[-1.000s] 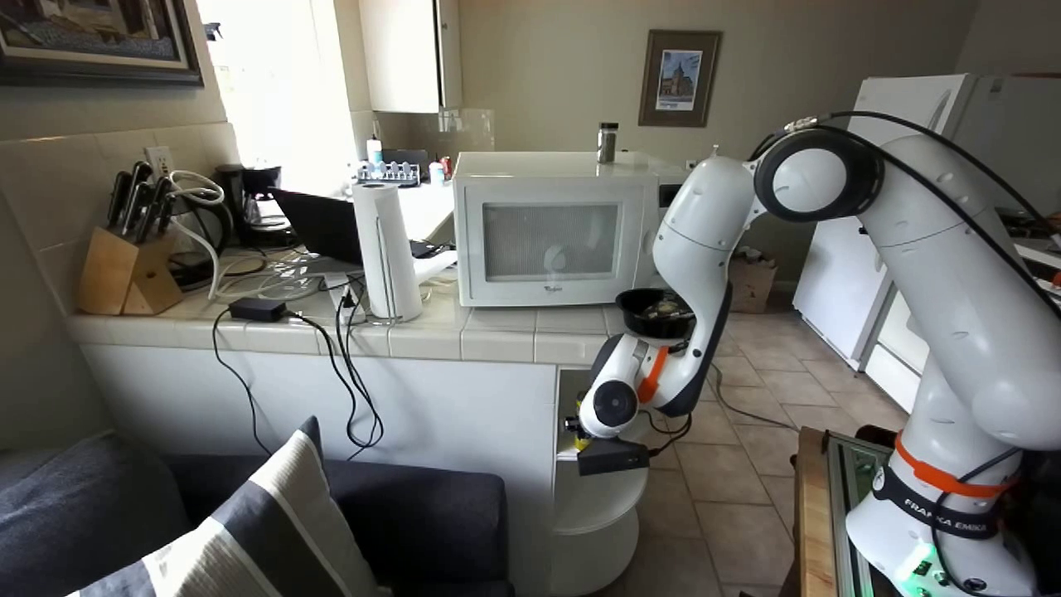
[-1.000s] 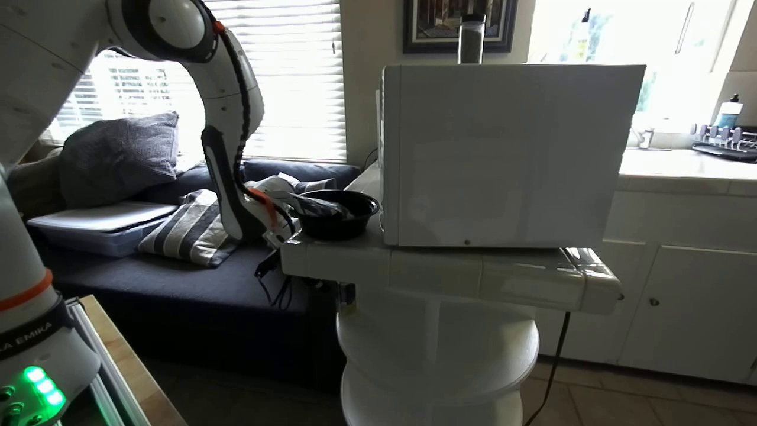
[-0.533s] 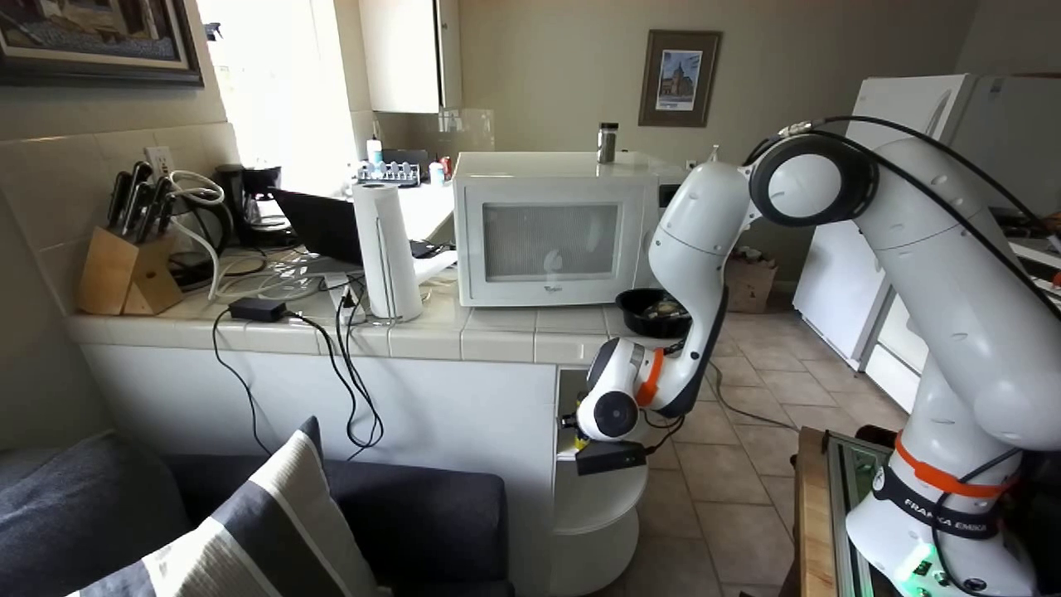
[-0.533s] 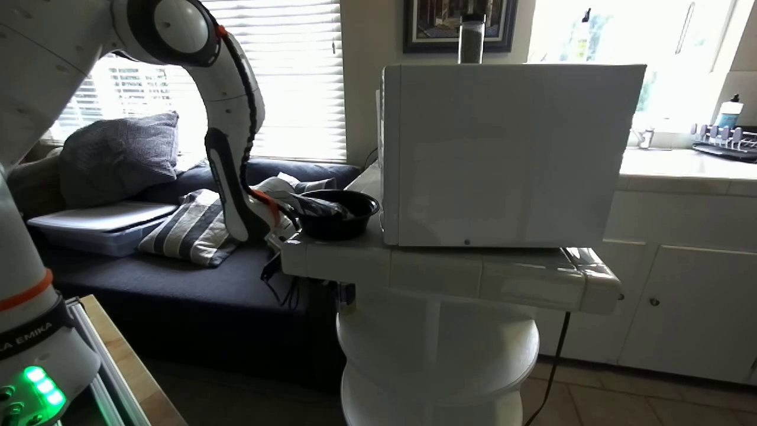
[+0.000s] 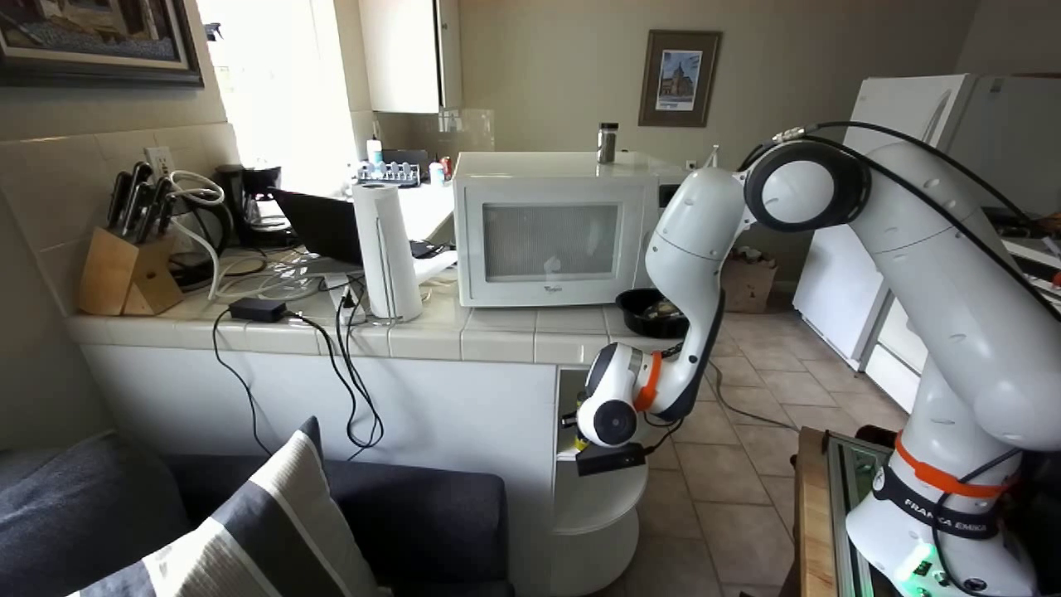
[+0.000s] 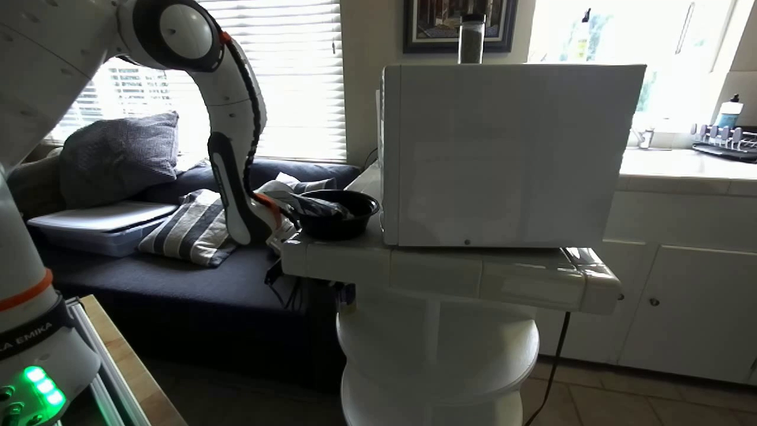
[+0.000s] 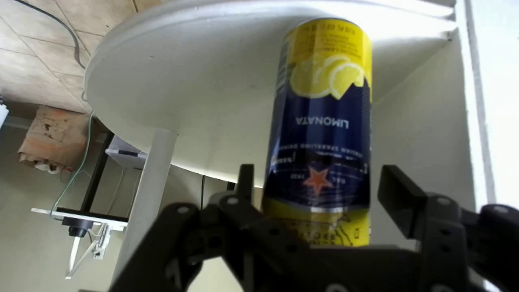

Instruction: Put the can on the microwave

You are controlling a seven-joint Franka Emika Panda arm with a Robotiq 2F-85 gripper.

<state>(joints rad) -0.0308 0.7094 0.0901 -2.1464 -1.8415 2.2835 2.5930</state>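
Note:
The can [image 7: 320, 117], yellow with a dark blue band, stands on a white rounded shelf [image 7: 194, 89] under the counter. The wrist view shows it upside down. In an exterior view only slivers of the can [image 5: 581, 445] show behind the wrist. My gripper [image 7: 320, 184] is open around the can, one finger [image 7: 245, 178] on each side, with a visible gap on both sides. In an exterior view the gripper [image 5: 569, 420] is mostly hidden by the wrist. The white microwave [image 5: 551, 240] stands on the counter above; its side [image 6: 508, 154] also shows in an exterior view.
A grey shaker [image 5: 607, 143] stands on the microwave top. A black bowl [image 6: 337, 216] sits at the counter edge beside the arm. The tiled counter edge [image 5: 497, 346] overhangs the shelf. A shelf side wall [image 7: 425, 121] is close to one finger. A paper-towel roll [image 5: 387, 253] stands left.
The arm has moved a little forward and the wrist has stayed at about the same height beside the shelf. The can and microwave show no visible movement.

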